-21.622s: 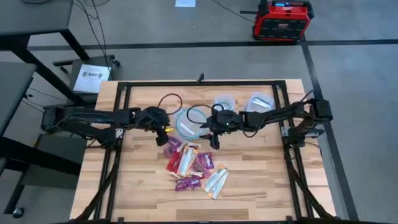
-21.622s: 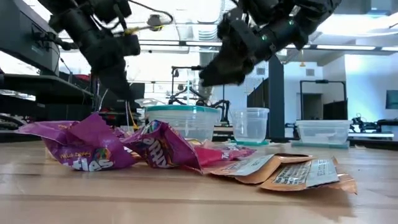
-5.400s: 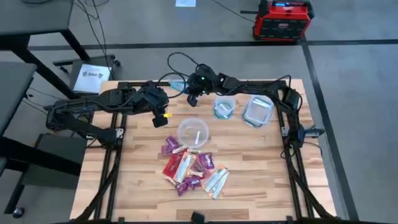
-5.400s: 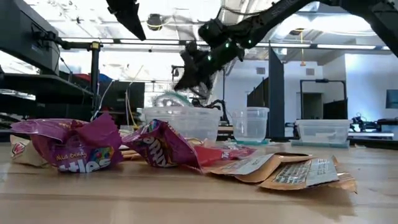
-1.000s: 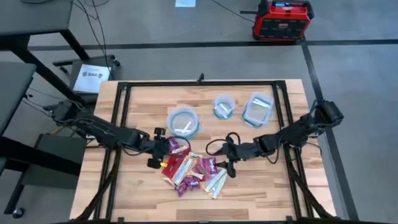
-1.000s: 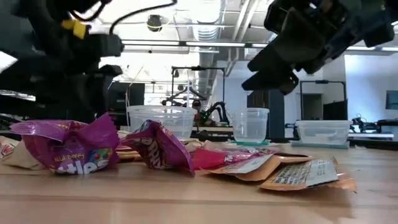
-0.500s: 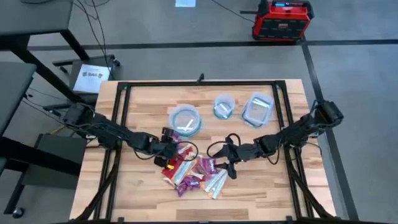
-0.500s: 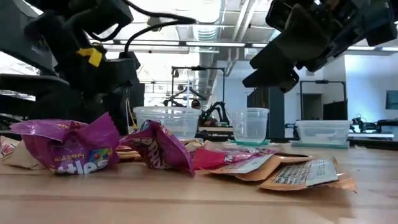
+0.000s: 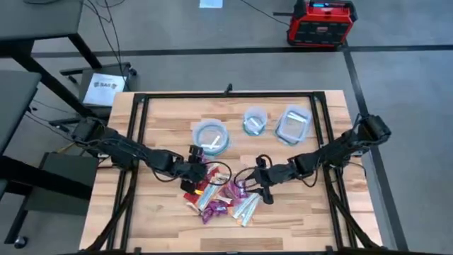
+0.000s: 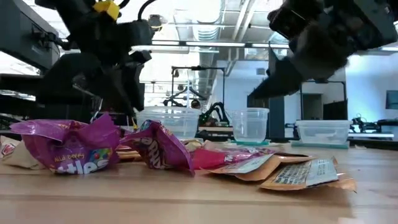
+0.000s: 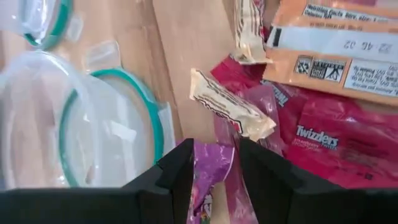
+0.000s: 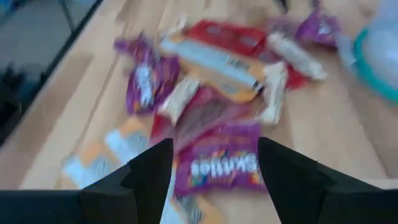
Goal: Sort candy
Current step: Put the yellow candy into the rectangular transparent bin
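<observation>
The candy lies in a loose pile on the wooden table: purple and red packets, orange-white bars and pale wrappers. My left gripper is at the pile's far left corner, pointing down, shut on a purple packet. In the low view a purple packet hides its fingertips. My right gripper hangs open above the pile's right side. Below its fingers lies a purple Skittles packet, which it does not touch. My left gripper has the purple packet's narrow, crumpled end between its two fingers, and the packet fills the gap from finger to finger. The fingers come from above, slanting toward the pile. Whether the packet is off the table, I cannot tell.
A round clear container with a teal rim stands just beyond the pile and holds a pale sweet. A small clear cup and a rectangular clear container stand farther right. A black frame borders the table.
My left gripper has gone toward the table's right edge, from beside the pile onto its far left corner. The pile itself lies as before.
</observation>
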You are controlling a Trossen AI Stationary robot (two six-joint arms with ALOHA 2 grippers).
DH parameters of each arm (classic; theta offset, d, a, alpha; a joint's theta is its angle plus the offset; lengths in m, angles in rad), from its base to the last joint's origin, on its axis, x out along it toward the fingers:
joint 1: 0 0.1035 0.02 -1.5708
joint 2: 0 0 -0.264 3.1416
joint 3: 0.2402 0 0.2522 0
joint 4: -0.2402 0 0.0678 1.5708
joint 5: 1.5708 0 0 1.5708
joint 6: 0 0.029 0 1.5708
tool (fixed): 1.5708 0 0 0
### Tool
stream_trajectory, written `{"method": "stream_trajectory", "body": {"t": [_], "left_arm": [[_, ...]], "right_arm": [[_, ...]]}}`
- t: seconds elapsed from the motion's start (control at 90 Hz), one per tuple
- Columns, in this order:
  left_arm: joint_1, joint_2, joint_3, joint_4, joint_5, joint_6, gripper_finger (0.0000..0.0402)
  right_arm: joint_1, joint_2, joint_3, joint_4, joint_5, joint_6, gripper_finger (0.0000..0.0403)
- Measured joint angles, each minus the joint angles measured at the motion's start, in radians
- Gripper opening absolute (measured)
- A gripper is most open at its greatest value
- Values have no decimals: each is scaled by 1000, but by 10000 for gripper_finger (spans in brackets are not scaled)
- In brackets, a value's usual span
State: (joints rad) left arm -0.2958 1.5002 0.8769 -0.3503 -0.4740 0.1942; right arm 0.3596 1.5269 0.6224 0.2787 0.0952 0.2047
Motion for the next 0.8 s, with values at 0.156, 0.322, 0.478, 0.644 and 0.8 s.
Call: {"method": "stream_trajectory", "body": {"t": [0.156,0.322,0.478,0.644,0.8], "left_arm": [[6,-1,14,46,-27,-59,114],[7,-1,14,49,-29,-60,114],[6,-1,14,53,-29,-57,114],[7,-1,14,50,-30,-59,114],[7,-1,14,49,-30,-65,114]], "right_arm": [[71,3,0,-94,-42,-64,219],[96,68,21,-65,32,-128,219],[82,190,78,-46,34,-126,219],[70,282,141,-54,-14,-124,206],[70,288,202,-184,-16,-116,123]]}}
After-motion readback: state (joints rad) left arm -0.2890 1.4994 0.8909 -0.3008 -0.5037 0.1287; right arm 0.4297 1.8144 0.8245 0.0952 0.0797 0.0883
